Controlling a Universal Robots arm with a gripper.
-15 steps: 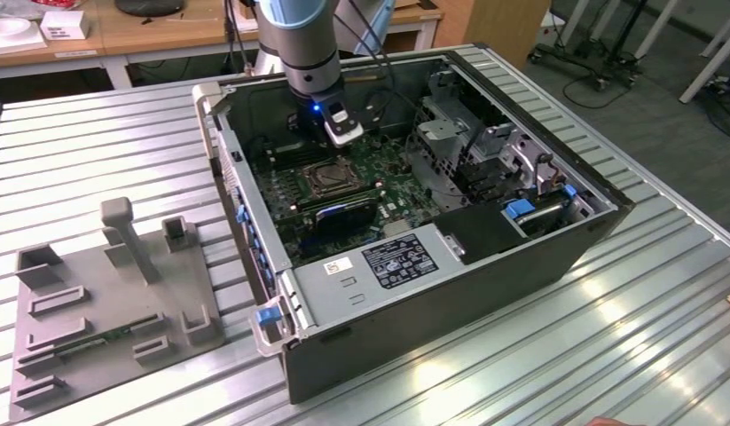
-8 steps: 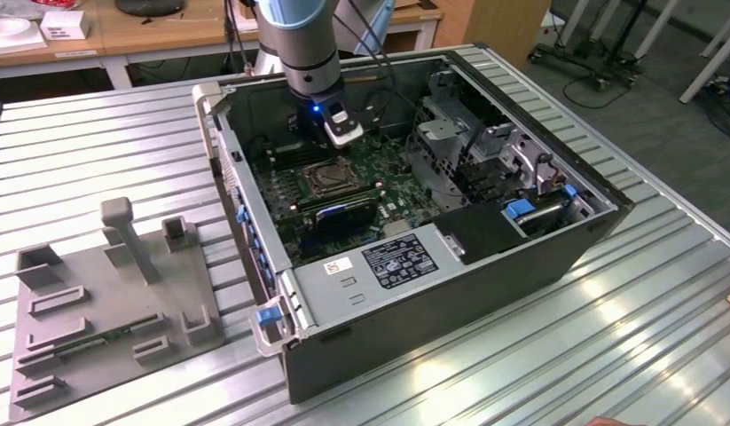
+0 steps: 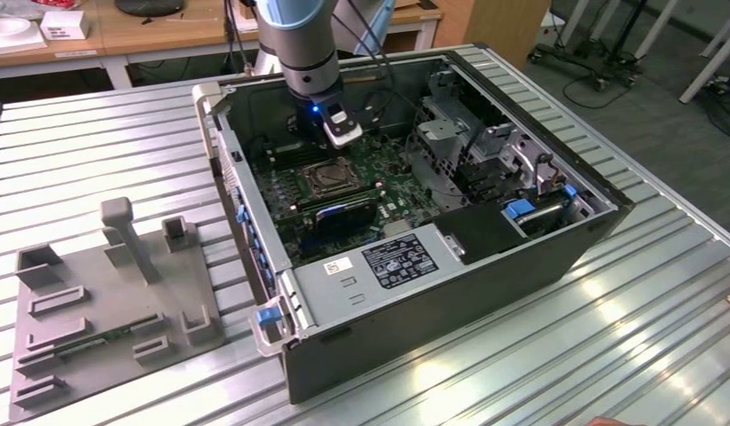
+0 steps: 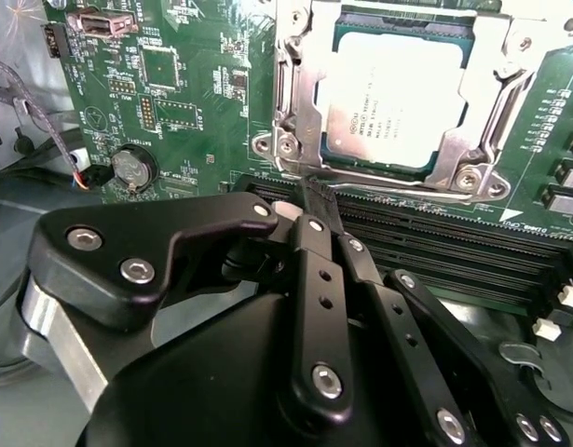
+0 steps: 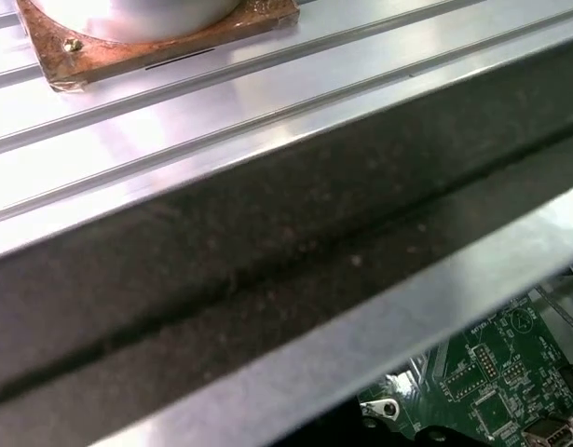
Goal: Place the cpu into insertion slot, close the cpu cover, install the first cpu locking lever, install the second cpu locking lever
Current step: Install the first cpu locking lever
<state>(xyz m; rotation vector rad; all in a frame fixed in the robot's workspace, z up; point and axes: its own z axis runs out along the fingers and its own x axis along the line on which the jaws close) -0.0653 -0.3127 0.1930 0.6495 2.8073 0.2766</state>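
Cpu (image 4: 398,88) site, large to small. Ribbed metal tabletop (image 3: 648,337) carries an open computer case (image 3: 459,293) with the green motherboard (image 3: 382,191) facing up. Insertion slot (image 4: 284,147) sits mid-board. The cpu lies flat in it, with the cpu cover (image 4: 496,84) down around it and the chip top showing through the window. Lever latch state: cannot tell. Claw (image 4: 314,200) hovers low over the long memory slots (image 4: 435,233), fingers drawn together, nothing visible between them. Tips point at the socket's nearest edge, cpu just beyond. Chip is square, no long axis. Case walls stand well clear; board parts crowd close.
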